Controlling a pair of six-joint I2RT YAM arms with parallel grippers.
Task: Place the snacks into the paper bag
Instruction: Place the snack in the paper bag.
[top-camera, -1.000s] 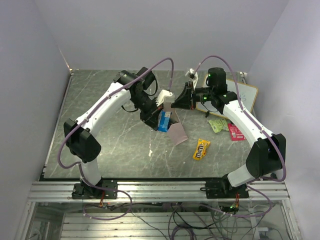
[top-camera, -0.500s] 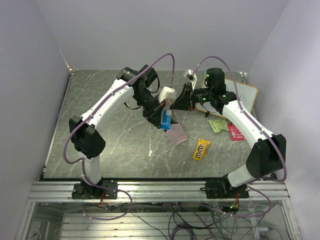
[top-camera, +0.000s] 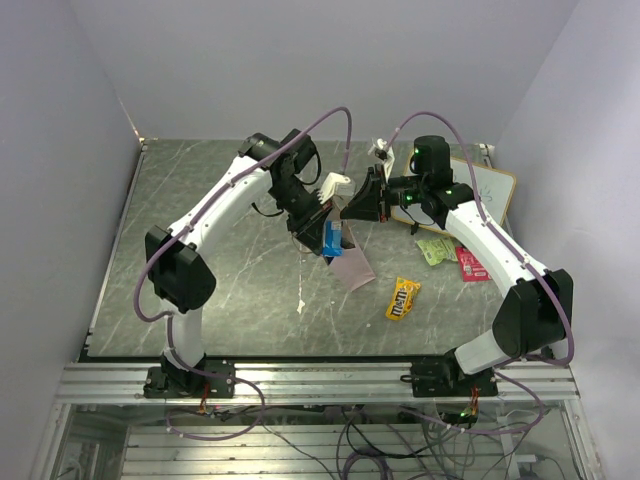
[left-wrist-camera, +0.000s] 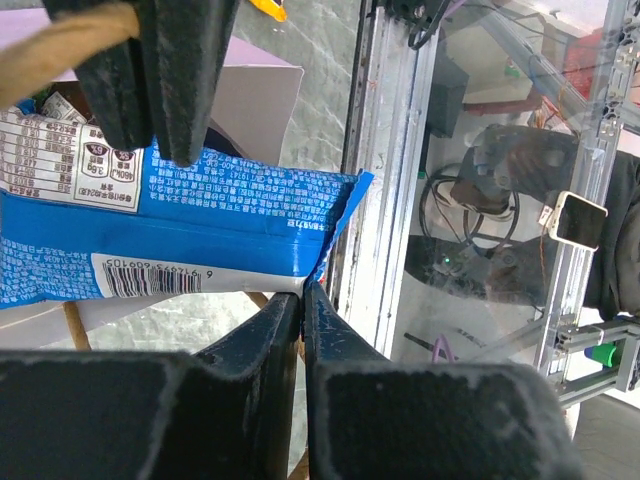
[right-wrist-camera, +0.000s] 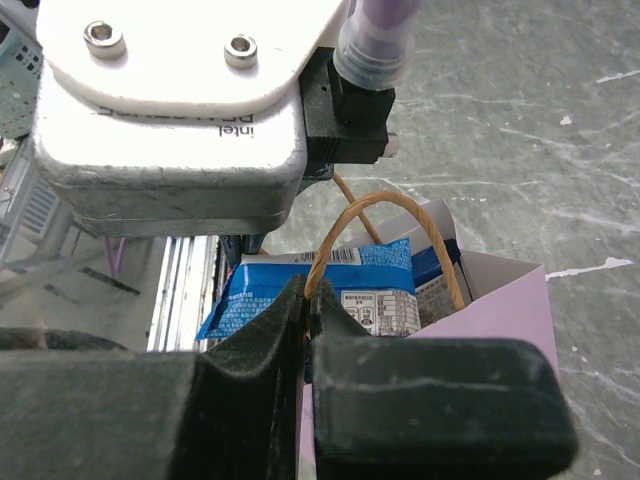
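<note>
The left pincer sits nearly closed at the sealed corner of the blue-white packet; whether it is gripping or merely touching I cannot tell. The right pincer is clenched on the handle of the paper bag, near the middle of the tabletop. The packet's long axis points from that corner into the bag's mouth, so this looks like the drop-in step; the next move calls for a full release and a retreat that does not drag the packet out.

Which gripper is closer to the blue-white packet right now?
Left. The left gripper pinches the blue-white packet's edge at the paper bag's mouth; the right gripper is just beside it, shut on the bag's handle.
</note>
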